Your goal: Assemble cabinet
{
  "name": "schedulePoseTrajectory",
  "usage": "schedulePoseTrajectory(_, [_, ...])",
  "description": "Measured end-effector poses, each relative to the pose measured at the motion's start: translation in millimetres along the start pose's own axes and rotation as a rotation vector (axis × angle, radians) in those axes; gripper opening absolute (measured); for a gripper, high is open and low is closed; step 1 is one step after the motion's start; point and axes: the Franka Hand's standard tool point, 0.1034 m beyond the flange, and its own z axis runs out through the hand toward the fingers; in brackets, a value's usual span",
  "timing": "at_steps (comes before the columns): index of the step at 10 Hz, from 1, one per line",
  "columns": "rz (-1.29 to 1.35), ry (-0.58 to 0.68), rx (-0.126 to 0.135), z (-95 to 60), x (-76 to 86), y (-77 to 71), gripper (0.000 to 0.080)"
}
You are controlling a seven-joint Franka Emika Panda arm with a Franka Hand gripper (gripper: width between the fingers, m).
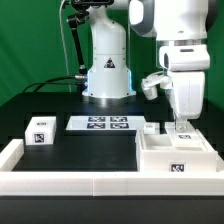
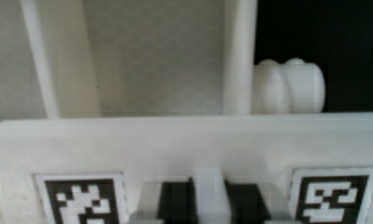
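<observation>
The cabinet (image 1: 175, 152) is a large white box-shaped body with a tag on its front, at the exterior view's right near the front wall. My gripper (image 1: 180, 124) points straight down onto its top. In the wrist view the open cabinet shows behind a separate white piece with two tags on its near face. My gripper (image 2: 204, 203) has its two dark fingers (image 2: 172, 203) close on either side of a thin white upright strip of this separate piece. A small white tagged block (image 1: 40, 130) lies apart at the exterior view's left.
The marker board (image 1: 100, 123) lies flat in front of the robot base. A low white wall (image 1: 70, 182) runs along the table's front and left side. A white ribbed round part (image 2: 289, 85) shows beyond the cabinet in the wrist view.
</observation>
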Motion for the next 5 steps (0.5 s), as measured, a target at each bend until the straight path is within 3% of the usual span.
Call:
schedulePoseTrajectory(2, [-0.003,-0.008,0.018,0.5,1.4,15.9,0.007])
schedulePoseTrajectory(5, [-0.008,-0.009,0.023,2.3,1.7,43.7,0.007])
